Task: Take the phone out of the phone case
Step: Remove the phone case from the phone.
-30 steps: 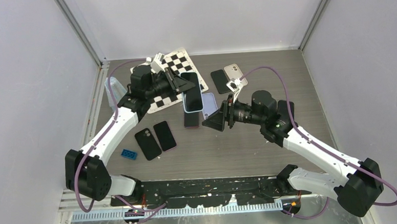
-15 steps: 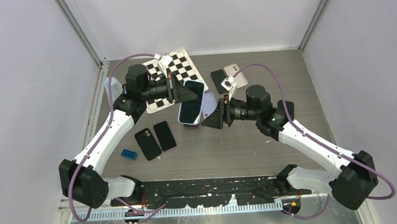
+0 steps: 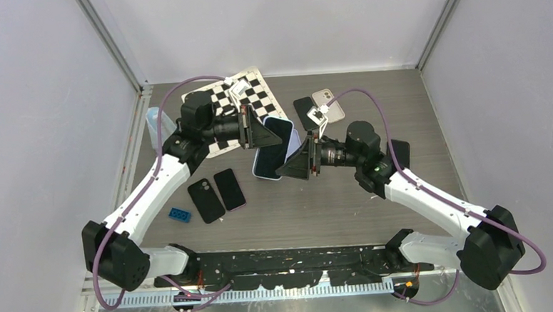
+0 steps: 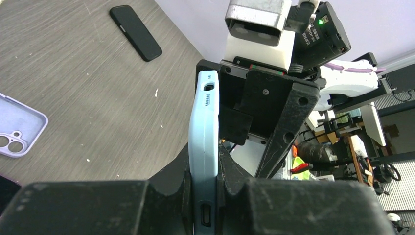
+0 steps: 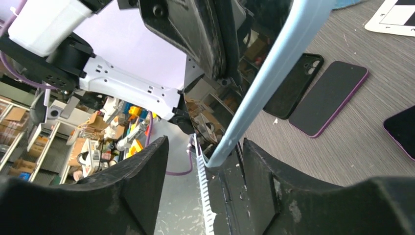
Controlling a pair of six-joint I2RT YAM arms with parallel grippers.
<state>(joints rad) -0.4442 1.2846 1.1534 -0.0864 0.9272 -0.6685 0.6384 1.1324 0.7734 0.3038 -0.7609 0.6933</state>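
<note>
- Phone [image 3: 270,156] not yet freed from blue phone case [image 4: 203,142].
- It's clamped aloft by left gripper [image 4: 203,174], 11 o'clock of table [image 3: 319,211] centre.
- Right gripper [image 5: 205,166] is spread wide around its free end; peeling's left.

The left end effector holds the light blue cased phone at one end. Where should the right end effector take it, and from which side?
Probably the free end of the cased phone, pinching front and back, coming from the side opposite the left end effector. The phone shows its thin edge to the right end effector, whose open jaws straddle one corner.
</note>
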